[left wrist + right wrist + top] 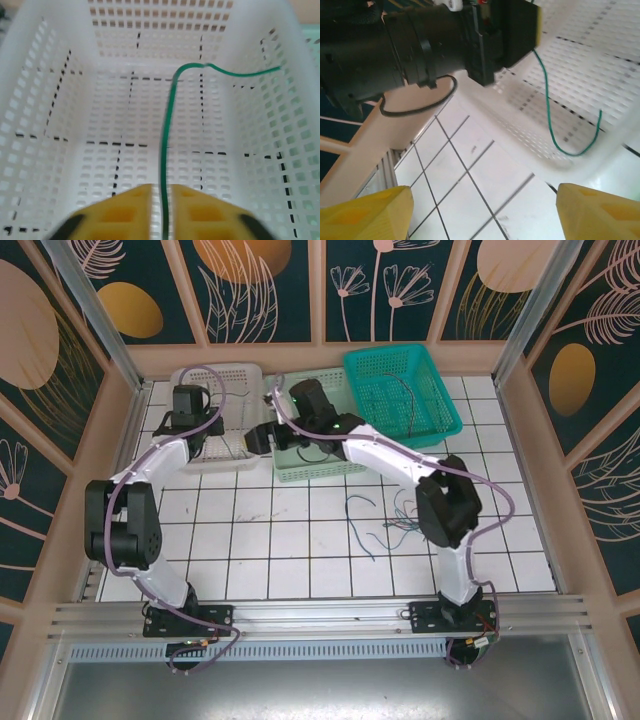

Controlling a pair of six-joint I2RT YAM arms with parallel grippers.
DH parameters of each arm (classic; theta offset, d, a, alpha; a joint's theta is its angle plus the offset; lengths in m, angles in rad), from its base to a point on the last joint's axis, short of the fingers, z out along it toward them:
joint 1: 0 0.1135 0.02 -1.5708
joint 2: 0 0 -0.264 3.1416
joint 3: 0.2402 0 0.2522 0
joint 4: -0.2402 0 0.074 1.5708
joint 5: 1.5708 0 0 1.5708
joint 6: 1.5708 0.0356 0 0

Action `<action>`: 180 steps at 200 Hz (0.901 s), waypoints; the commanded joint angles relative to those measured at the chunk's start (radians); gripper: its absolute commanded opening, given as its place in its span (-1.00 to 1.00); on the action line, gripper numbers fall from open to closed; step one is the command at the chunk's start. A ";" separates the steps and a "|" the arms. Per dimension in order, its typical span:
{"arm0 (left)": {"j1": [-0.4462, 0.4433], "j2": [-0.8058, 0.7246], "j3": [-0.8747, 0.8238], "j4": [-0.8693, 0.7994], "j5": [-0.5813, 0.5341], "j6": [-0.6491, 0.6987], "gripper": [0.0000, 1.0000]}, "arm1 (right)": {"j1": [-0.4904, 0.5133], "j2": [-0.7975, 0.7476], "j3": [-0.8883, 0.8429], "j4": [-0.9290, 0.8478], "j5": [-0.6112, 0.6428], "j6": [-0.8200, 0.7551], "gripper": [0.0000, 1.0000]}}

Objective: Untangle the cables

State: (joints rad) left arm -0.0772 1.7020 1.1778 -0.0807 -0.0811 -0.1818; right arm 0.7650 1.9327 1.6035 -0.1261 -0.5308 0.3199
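From the top cam, the left gripper hangs over the white basket. The right gripper sits just beside that basket's rim, facing the left one. The rest of the cables lie in a loose heap on the tiles, well behind the right gripper and back toward its base. Left wrist cam: a green cable runs out from between the yellow fingers, goes ahead of them over the basket floor, then bends off right toward the side wall. The gap between the pads looks only a touch wider than the wire, and it's blurry, so honestly I can't tell if it's pinched or loose. Right wrist cam: the right gripper's jaws are spread wide with nothing between them. Up ahead of it, the green cable dangles from the left gripper's tip, with the free end curling inside the basket. I'd guess this is the drop-off for one freed cable. To do it clean, I'd open the left fingers fully, let the wire fall off the pad, then lift straight up so it doesn't drag back out. I'd also keep the right gripper clear of the rim.
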 commanded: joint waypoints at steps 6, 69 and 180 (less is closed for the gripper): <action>0.007 0.034 0.042 -0.051 0.012 -0.040 -0.16 | -0.067 -0.181 -0.183 0.004 0.126 -0.034 0.37; 0.004 -0.057 -0.022 0.016 0.119 -0.101 0.60 | -0.205 -0.500 -0.585 -0.096 0.274 -0.034 -0.17; -0.195 -0.367 -0.312 0.167 0.140 -0.209 0.97 | -0.064 -0.464 -0.797 -0.096 0.368 0.114 -0.02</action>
State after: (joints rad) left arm -0.2626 1.3888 0.9417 0.0349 0.0696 -0.3492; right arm 0.6846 1.4277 0.8192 -0.2394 -0.2138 0.3843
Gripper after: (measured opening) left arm 0.985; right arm 0.486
